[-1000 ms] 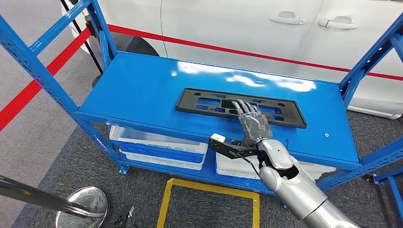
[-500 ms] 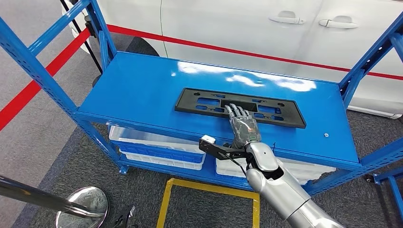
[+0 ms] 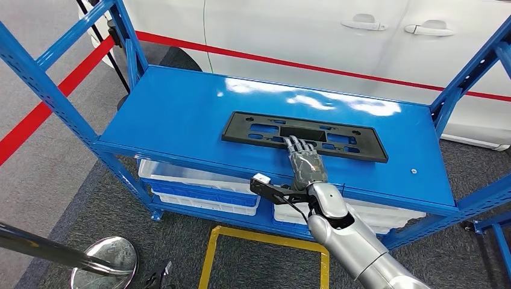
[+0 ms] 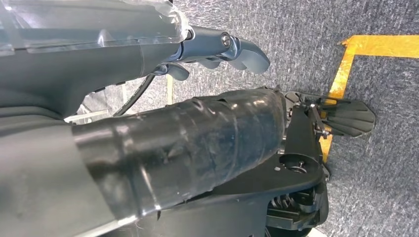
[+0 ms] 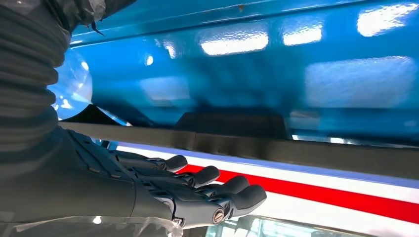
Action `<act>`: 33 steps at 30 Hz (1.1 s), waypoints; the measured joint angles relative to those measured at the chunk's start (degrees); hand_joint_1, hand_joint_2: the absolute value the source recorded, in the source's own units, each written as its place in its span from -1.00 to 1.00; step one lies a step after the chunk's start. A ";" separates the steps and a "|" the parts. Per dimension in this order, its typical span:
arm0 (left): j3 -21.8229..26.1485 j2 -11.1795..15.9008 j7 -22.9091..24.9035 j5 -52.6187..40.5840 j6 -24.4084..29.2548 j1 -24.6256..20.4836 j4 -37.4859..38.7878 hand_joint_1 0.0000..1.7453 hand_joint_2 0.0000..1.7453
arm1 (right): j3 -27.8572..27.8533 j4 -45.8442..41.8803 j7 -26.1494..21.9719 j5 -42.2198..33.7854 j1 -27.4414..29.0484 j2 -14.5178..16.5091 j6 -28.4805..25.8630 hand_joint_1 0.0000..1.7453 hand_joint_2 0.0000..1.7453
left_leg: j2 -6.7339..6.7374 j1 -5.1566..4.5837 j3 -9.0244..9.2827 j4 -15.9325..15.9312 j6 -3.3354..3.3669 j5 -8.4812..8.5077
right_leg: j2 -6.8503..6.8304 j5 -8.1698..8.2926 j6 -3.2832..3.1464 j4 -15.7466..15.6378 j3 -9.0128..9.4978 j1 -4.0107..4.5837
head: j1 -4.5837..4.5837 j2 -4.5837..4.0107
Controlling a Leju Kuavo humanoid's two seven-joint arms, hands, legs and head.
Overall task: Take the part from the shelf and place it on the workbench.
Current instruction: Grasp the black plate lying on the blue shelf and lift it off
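Observation:
The part [image 3: 253, 129] is a long flat black plate with cut-outs, lying across the middle of the blue shelf top [image 3: 175, 114]. My right hand [image 3: 306, 164] reaches over the shelf's front edge, fingers stretched out and apart, their tips at the plate's near edge just left of its middle. It holds nothing. In the right wrist view the same hand [image 5: 197, 190] lies flat beside the plate's dark edge [image 5: 296, 150], and I cannot tell whether they touch. My left hand [image 4: 217, 47] hangs over the carpet, its fingers loose and empty.
Blue shelf uprights [image 3: 36, 78] stand at both ends of the shelf top. White bins [image 3: 199, 183] sit on the level below. A white car [image 3: 301, 36] stands right behind the shelf. A yellow floor marking [image 3: 211, 253] and a chrome stanchion base [image 3: 105, 262] lie near me.
My right hand has moved left and slightly back toward me, from over the plate's middle to its near edge. The plate has not moved.

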 joint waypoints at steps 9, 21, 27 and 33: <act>0.45 -0.41 -0.17 -0.04 0.41 -0.02 0.00 -1.00 -1.00 | -0.60 1.18 -0.08 0.44 0.00 0.31 -0.15 -1.00 1.00 | 0.00 0.00 0.00 0.00 0.00 0.00 | 0.00 0.00 0.00 0.00 0.00 0.00 | 0.00 0.00; 1.65 -1.02 -0.20 -0.20 0.75 -0.05 0.00 -1.00 -1.00 | -2.65 1.40 -0.45 1.19 -0.02 0.38 -0.12 -1.00 1.00 | 0.00 0.00 0.00 0.00 0.00 0.00 | 0.00 0.00 0.00 0.00 0.01 0.01 | -0.01 0.00; 2.12 -1.10 -0.20 -0.31 0.75 -0.05 0.00 -1.00 -1.00 | -3.67 1.34 -0.51 1.20 -0.03 0.51 -0.11 -1.00 1.00 | 0.00 0.00 -0.01 0.01 0.00 -0.01 | 0.00 0.00 0.00 -0.01 0.00 0.00 | -0.01 0.00; 2.45 -1.10 -0.40 -0.79 0.75 -0.12 -0.03 -1.00 -1.00 | -4.56 0.54 -0.51 1.62 -0.02 0.98 0.06 -1.00 1.00 | -0.07 -0.29 0.06 0.05 0.59 -0.38 | -0.01 -0.04 0.63 -0.52 0.29 -0.20 | -0.04 0.00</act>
